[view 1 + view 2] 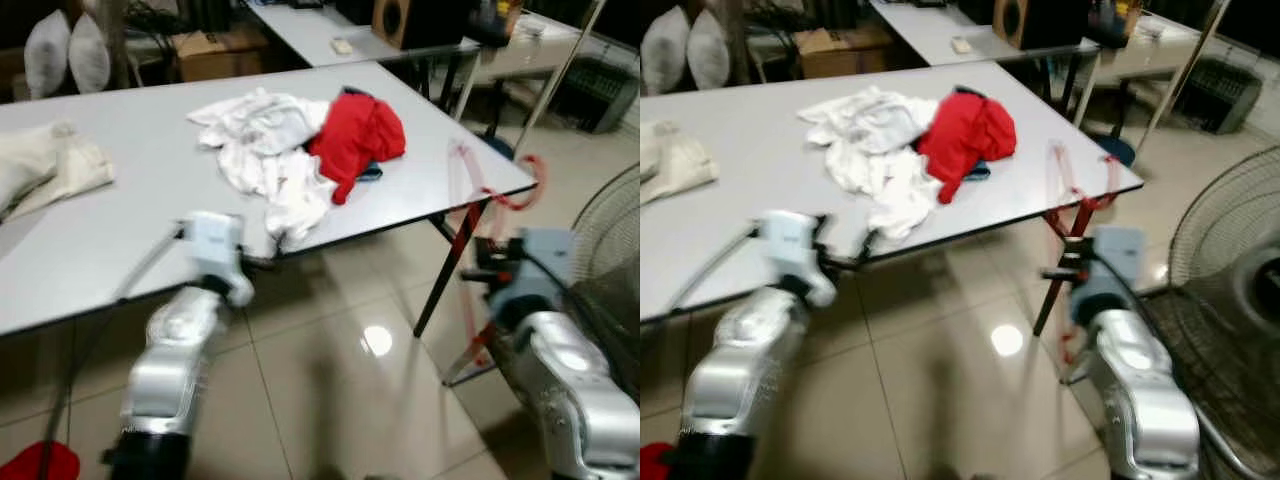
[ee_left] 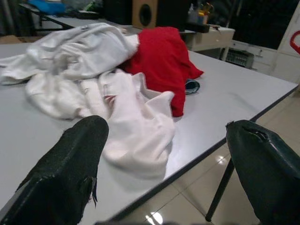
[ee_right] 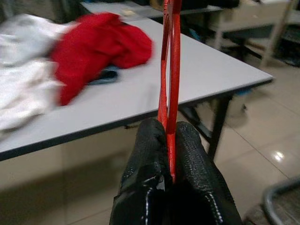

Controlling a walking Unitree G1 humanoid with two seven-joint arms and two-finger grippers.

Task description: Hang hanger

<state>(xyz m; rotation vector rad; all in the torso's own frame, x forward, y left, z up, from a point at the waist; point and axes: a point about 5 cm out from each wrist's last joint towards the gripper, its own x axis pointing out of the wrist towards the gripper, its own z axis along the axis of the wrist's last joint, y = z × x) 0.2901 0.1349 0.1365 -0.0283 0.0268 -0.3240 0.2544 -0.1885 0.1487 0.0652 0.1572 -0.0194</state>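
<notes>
Closest in, the right gripper (image 3: 168, 154) has its two black fingers pinched tight on a thin red hanger (image 3: 169, 70), which stands up from the fingertips. From the head cameras that hanger (image 1: 478, 235) is held off the table's near right corner, at about 3 o'clock, over the glossy tiled floor (image 1: 330, 400); it's pretty motion-blurred there.

Over at around 8 o'clock the left gripper (image 2: 164, 154) sits at the near edge of the grey table (image 1: 150, 200), jaws spread wide with nothing between them, pointing at the laundry pile.

Right past that gripper is a heap of white clothes (image 1: 265, 150) spilling toward the table edge, and touching its far right side is a red garment (image 1: 355, 135) with a bit of something dark blue (image 2: 191, 86) peeking out under it. A cream-coloured cloth (image 1: 45, 170) lies well apart at 10 o'clock on the same table.

At 4 o'clock there's a wire fan guard (image 1: 1230, 290) beside the right arm.

Further back, at 12 to 1 o'clock, there's a second table (image 1: 310, 35) with a wooden speaker box (image 1: 392, 18) on it, a cardboard box (image 1: 215, 52) at 11, and two white pillows (image 1: 68, 55) at 10.

No brands or readable writing that I can make out; too blurry.
</notes>
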